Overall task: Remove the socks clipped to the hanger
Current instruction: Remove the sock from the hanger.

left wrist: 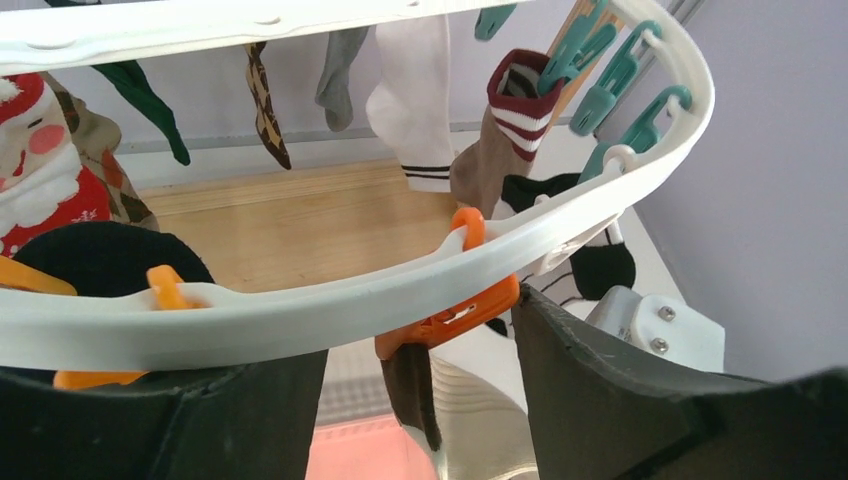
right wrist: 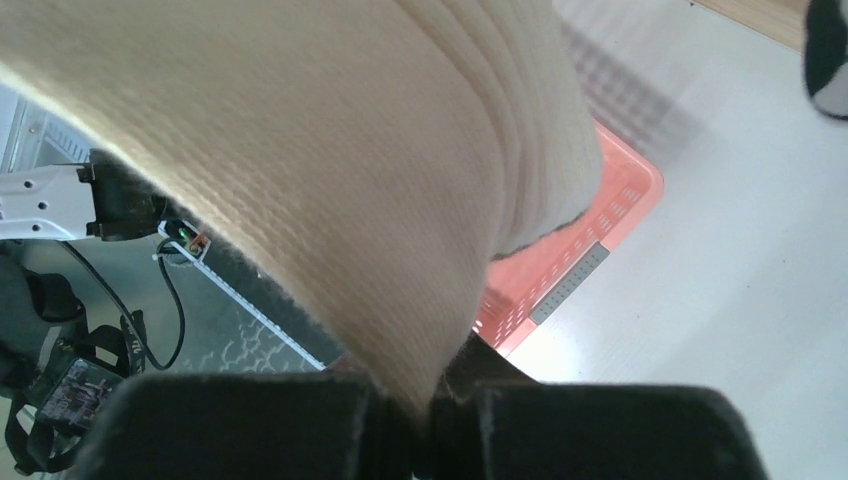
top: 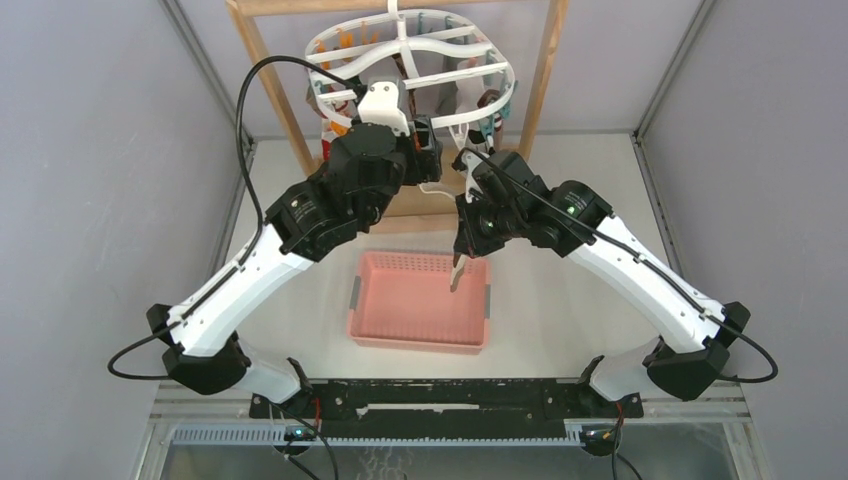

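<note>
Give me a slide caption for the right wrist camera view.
Right gripper shut on a beige sock, pink basket below.

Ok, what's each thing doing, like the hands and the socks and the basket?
Left hand: open, orange clip between its fingers.
Right hand: shut on a beige sock.
Orange clip: pinching the beige sock.
Hanger: hanging up, socks clipped on.
Basket: sitting below the right hand.

beige sock (right wrist: 350, 180) blurred, beyond frame edges
</note>
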Tool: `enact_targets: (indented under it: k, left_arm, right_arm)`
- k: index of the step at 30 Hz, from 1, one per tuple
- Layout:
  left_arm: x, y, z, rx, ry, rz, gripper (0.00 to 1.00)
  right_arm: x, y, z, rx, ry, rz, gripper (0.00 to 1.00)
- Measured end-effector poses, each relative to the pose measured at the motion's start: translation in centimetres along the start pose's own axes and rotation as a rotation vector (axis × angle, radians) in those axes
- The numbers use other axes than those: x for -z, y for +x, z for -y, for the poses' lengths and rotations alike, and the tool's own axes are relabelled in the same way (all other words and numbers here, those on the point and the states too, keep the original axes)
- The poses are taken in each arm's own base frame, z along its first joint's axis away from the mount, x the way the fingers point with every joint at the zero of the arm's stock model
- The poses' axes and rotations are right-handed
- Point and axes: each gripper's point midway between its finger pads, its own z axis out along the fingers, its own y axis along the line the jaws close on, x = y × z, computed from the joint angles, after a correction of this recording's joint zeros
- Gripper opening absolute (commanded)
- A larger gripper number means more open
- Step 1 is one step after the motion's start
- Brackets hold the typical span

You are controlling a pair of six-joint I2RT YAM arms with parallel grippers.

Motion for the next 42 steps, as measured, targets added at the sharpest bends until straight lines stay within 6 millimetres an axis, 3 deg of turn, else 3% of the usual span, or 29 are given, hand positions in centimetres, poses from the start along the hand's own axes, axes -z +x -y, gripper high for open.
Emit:
enact_targets:
  k: [11,16,21,23,27,30,36,42]
  left_arm:
    - [-0.9,-0.4,0.4,0.031,0.001,-0.004,0.39]
    - [-1.2,0.4,0.7,0.032,0.017,-0.035,0.18]
    - [-1.2,0.4,0.6,0.035,0.016,-0.039,0.17]
    - [-1.2,0.4,0.6,0.038,0.017,-0.038,0.32]
    - [-0.9,0.1,0.4,0.044,0.017,-0.033,0.76]
    - [-0.5,-0.3,0.1,0.054,0.013,-0.027,0.87]
    - [0.2,-0.7,-0.6,0.061,0.010,-0.021,0.91]
    - [2.4,-1.0,-1.6,0.075,0.037,-0.028,0.94]
  right_arm:
    - [0.0,0.1,0.0,0.005,0.007,-0.001,0.00]
    - [-0.1,0.2,0.0,0.006,0.007,-0.005,0.00]
    - [-0.4,0.7,0.1,0.007,0.012,-0.020,0.00]
    - [-0.6,0.9,0.2,0.007,0.014,-0.027,0.00]
    - [-0.8,1.2,0.4,0.006,0.019,-0.037,0.00]
    - [-0.9,1.3,0.4,0.006,0.019,-0.039,0.00]
    - [-0.7,1.1,0.0,-0.003,-0.016,-0.035,0.00]
    - [-0.7,0.2,0.1,-0.086,-0.114,-0.029,0.00]
